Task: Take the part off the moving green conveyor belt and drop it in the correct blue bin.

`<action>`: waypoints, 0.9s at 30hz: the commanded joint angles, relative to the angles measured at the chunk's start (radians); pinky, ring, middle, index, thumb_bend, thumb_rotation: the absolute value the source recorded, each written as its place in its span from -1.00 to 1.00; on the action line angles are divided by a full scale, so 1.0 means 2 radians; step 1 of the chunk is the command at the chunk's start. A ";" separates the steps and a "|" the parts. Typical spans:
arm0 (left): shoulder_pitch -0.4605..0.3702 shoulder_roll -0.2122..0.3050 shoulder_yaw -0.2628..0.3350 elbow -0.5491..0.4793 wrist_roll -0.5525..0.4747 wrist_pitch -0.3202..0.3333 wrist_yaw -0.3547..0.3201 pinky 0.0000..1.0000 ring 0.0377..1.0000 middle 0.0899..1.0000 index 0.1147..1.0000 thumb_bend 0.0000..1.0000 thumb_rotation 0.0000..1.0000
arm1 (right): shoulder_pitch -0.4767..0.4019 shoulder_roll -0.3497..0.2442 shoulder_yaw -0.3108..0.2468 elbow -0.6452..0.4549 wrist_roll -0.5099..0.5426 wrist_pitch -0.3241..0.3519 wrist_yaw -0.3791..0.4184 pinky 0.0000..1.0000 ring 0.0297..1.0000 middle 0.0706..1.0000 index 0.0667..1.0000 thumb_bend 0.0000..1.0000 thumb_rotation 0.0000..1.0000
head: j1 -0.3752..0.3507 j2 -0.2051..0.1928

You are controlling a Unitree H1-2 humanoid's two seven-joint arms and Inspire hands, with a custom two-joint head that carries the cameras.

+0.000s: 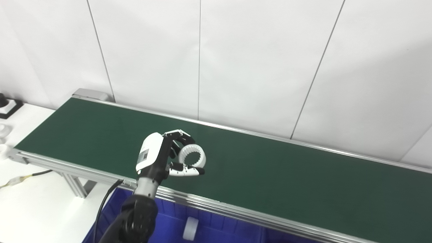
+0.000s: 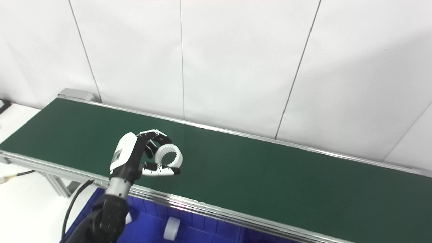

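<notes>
- One white surface (image 1: 37,202) fills the far left; on it, at the picture's left edge in the left eye view, sits one black-and-white block (image 1: 6,106), and below it two small white pieces cut off by the edge, too little shown to name.
- One cable (image 1: 23,177) with a pale connector lies on the surface just under the conveyor's left end.
- One green conveyor belt (image 1: 270,168) runs from upper left to lower right, framed by silver aluminium rails (image 1: 216,202), with a grey end housing (image 1: 91,93) at its far left corner.
- One hand is in view, the left hand (image 1: 162,157), its arm rising from the bottom edge; the right hand does not show.
- The left hand's fingers (image 1: 180,135) curl over the top of one white toothed ring (image 1: 192,156), and the thumb (image 1: 187,172) closes beneath it, so the ring is pinched between them.
- The ring, the task's part, sits in that grip over the belt's near half, above the green; it no longer touches the belt.
- Two blue bins lie side by side below the near rail at the bottom edge, with ribbed inner walls.
- Inside the left bin stands one white roller-like part (image 2: 171,228) on its edge; a second white piece (image 2: 128,218) peeks out beside the forearm in the right eye view, mostly hidden.
- White wall panels (image 1: 256,60) stand behind the belt.
</notes>
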 commanded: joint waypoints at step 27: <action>0.109 0.060 0.024 0.050 -0.048 -0.155 -0.041 -0.39 -0.33 -0.23 -0.12 0.03 -1.00 | -0.005 0.037 0.016 -0.071 -0.039 0.023 0.023 0.41 0.43 0.36 0.56 0.55 -0.15 | -0.134 0.133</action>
